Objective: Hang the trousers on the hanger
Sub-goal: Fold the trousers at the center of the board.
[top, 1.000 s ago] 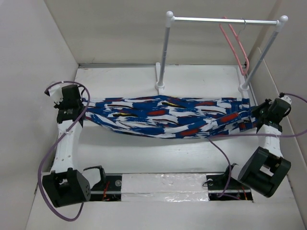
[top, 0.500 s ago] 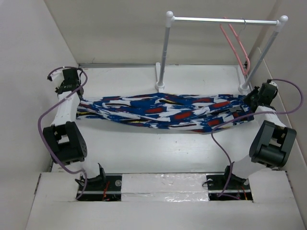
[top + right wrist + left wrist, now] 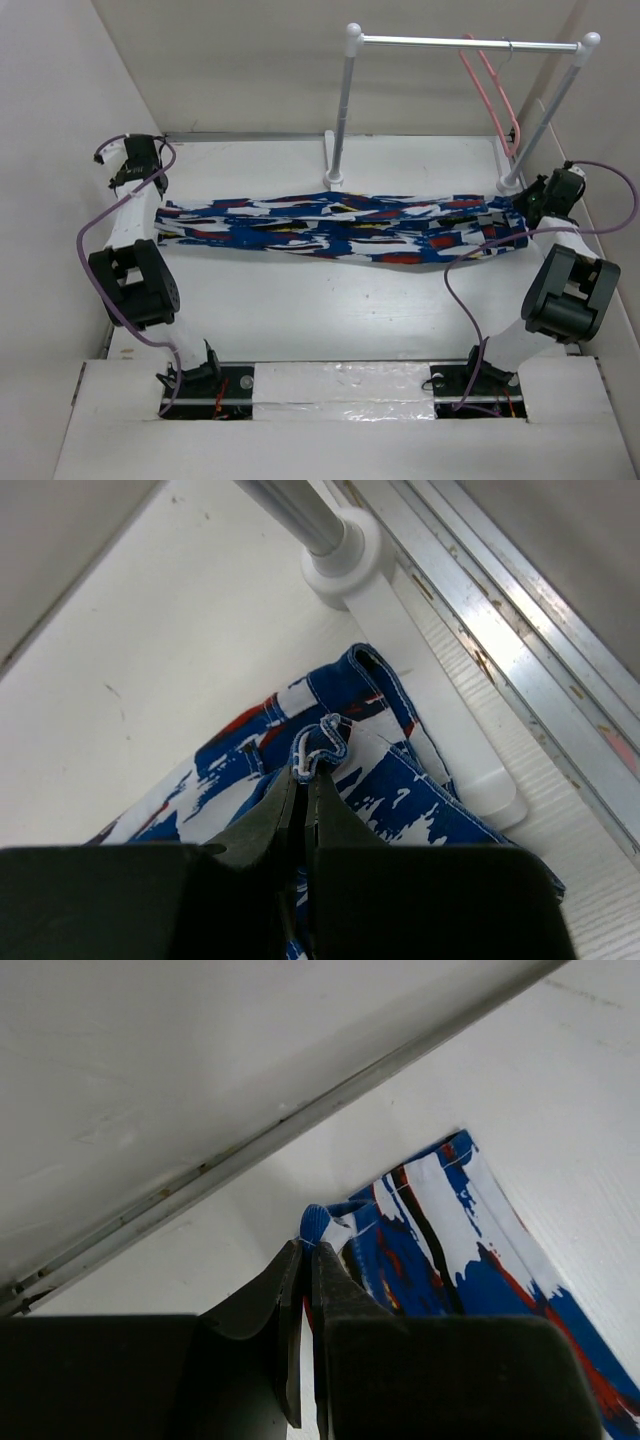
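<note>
Top external view: the trousers are being held stretched out lengthwise across the table as a long folded band running from left to right between the two arms. The left end is being gripped by the left jaws close to the left wall. The right end is being gripped by the right jaws just beside the foot of the right post of the rack. It cannot be told whether the middle of the band is resting on the table or hanging just above it. The hanger is being carried by the rack's rail, hooked on near its right end, above and behind the right end of the trousers and apart from them.

In the left wrist view, the left jaws are being pressed shut on a small blue fold at one corner of the trousers. Only a little nub of cloth is showing past the tips, and the rest is spreading away to the lower right, near the seam at the foot of the wall.

In the right wrist view, the right jaws are being pressed shut on a white-stitched hem of the trousers. A curl of hem is standing just beyond the tips, and the bunched cloth is lying against the white foot of the rack post.
</note>
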Action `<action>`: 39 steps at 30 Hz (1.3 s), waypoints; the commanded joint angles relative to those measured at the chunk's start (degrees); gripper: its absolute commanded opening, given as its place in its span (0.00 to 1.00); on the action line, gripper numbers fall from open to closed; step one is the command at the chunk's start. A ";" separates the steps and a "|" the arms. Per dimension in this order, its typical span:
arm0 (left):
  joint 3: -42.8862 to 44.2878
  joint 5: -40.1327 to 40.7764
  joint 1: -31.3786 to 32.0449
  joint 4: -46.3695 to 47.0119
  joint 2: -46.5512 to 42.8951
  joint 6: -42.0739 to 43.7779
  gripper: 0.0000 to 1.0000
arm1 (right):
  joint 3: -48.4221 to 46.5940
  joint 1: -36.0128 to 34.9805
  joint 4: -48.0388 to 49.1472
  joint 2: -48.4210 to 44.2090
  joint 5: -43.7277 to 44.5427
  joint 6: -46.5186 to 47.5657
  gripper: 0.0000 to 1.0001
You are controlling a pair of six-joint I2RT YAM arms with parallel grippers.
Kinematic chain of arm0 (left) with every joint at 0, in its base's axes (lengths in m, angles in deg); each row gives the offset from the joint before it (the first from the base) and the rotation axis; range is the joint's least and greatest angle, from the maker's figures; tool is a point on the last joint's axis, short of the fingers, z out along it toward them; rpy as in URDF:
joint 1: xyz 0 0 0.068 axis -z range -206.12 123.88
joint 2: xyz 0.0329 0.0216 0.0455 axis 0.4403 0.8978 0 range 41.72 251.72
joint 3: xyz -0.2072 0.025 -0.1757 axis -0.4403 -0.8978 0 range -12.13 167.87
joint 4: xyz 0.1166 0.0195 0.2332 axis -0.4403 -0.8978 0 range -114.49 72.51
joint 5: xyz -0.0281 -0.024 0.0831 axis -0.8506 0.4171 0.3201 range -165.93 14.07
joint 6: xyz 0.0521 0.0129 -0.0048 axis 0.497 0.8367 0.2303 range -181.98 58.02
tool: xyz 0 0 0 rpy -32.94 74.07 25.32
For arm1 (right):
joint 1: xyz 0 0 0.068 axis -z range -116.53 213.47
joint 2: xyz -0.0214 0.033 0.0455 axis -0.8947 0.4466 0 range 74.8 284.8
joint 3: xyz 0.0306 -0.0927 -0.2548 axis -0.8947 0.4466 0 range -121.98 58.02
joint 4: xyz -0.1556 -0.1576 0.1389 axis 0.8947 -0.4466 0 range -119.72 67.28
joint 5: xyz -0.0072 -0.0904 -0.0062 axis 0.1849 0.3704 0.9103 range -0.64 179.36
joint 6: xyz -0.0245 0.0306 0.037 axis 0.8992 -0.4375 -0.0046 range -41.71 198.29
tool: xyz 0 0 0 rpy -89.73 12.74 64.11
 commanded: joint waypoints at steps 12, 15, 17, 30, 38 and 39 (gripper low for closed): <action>-3.54 3.21 -1.25 2.19 -9.94 0.20 0.00 | -1.20 2.18 11.18 2.05 -2.00 -0.51 0.01; -6.01 2.32 -1.25 1.59 -14.44 0.46 0.00 | 0.47 2.19 13.19 0.55 -2.00 -1.20 0.01; -7.15 3.55 -1.25 -0.16 -15.51 0.82 0.00 | 0.48 2.81 13.98 0.54 -4.01 -1.65 0.01; 6.52 3.02 -1.25 -1.05 5.63 1.61 0.00 | -5.58 1.66 13.47 6.16 -2.44 -1.48 0.02; 26.48 1.27 -0.73 -3.76 22.27 2.23 0.03 | -12.70 -1.67 11.18 13.72 -1.47 0.11 0.03; 29.98 1.01 -0.73 -4.12 23.50 2.31 0.04 | -13.32 -1.68 11.09 14.42 -1.56 0.11 0.03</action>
